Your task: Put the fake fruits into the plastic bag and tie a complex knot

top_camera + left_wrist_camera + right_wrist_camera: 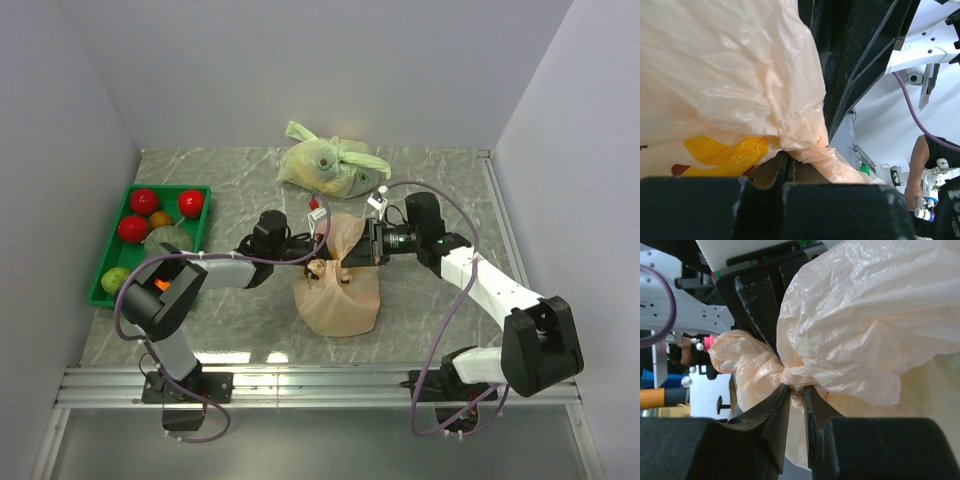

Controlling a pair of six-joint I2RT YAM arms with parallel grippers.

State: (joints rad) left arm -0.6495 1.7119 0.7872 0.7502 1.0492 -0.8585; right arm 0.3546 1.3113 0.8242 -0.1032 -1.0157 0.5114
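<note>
Plastic bag (340, 295) sits on the bench (440, 190), mid-way between the two arms, body slumped and bulging. Its top is gathered into a knot (324, 268) on the upper left shoulder of the bag.

Left fingers (790, 175): closed on a thin twisted strand of the peach film, just left of the knot. Right fingers (782, 407): closed on the pinched neck where two puffed lobes of film meet, reaching in from the right of the bag. Neither pair shows a gap beyond the film itself.

Handling, as judged:
- Film is very thin, soft and crinkled, with no stiffness of its own. It will follow any pull and bunch freely.
- It looks slick. A twisted strand may creep out of a light pinch, so hold where the film is roped up, not on a loose lobe.
- It likely tears or stretches if both arms pull hard in opposite directions. Steady, even tension is safer.
- The body looks light enough to drag along the bench when the knot is drawn tight.

A yellow patch shows through the film in the left wrist view. Cannot tell whether it is a print or a fruit.

Several fake fruits (143, 201), red, orange and green, lie in a green tray (205, 215) well left of the bag. A pale green bag (325, 165) sits behind it.
</note>
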